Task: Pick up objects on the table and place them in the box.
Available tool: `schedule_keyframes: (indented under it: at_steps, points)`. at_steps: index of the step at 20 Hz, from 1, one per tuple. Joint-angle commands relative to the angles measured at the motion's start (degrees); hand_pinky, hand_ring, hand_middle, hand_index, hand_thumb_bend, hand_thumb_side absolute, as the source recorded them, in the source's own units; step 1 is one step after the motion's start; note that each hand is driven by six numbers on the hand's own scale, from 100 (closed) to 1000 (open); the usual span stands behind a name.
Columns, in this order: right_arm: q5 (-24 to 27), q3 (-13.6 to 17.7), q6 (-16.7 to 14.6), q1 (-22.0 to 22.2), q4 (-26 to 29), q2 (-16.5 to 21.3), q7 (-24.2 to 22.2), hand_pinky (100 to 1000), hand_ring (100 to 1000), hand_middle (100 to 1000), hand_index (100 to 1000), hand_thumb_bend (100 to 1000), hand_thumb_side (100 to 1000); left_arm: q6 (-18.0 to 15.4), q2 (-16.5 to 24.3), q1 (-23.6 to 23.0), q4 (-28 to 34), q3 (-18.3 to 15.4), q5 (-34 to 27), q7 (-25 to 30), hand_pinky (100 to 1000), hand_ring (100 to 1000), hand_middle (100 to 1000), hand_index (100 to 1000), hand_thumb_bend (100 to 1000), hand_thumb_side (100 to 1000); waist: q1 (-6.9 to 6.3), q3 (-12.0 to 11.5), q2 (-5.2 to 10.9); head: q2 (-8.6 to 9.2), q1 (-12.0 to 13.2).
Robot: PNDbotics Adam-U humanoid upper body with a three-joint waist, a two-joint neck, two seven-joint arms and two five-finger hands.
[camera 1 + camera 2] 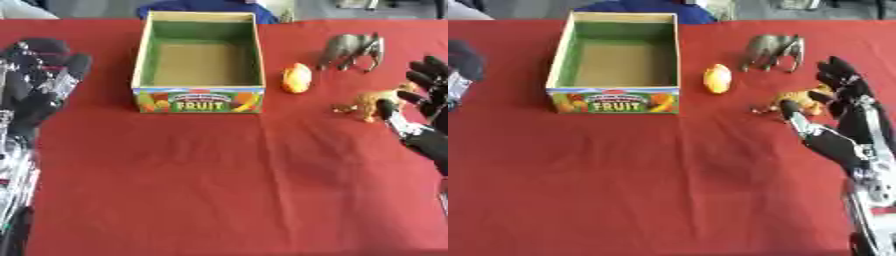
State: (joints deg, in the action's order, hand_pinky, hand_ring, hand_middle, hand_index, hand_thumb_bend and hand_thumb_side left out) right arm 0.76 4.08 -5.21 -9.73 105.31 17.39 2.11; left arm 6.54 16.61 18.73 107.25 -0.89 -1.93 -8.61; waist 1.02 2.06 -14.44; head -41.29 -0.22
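An open box labelled FRUIT stands on the red table, with nothing visible inside. To its right lies an orange fruit. Farther right a grey elephant figure stands upright. A small orange-brown animal figure sits in front of the elephant. My right hand is open in the air, well above the table and nearer the camera than this figure, partly covering it. My left hand hovers open at the table's left edge, well away from the box.
The red tablecloth spreads wide in front of the box and toys. A blue shape shows beyond the table's far edge behind the box.
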Motion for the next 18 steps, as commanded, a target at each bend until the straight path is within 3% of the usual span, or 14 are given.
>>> schedule_keyframes:
  at_steps: [1,10,18]
  points:
    - [-0.9,0.8,-0.9,0.2,0.1,4.3,-0.3,816,938,869,954,452,151,-0.1,0.5,0.6,0.9,-0.3,0.4,0.0,565,599,578,638,750,404,0.09,-0.1,1.07,0.28,-0.1]
    - [-3.8,1.0,-5.3,1.7,-2.0,16.9,-1.6,821,932,858,946,462,144,-0.1,1.0,0.2,0.7,-0.2,0.5,0.2,565,599,578,638,751,405,0.75,-0.1,1.34,0.01,0.1]
    - [-8.0,0.4,-11.3,1.3,-8.1,27.2,-2.8,830,923,865,937,452,148,-0.1,1.5,-0.3,0.6,-0.2,0.6,0.2,565,599,577,638,750,404,1.35,0.0,1.73,-0.36,0.4]
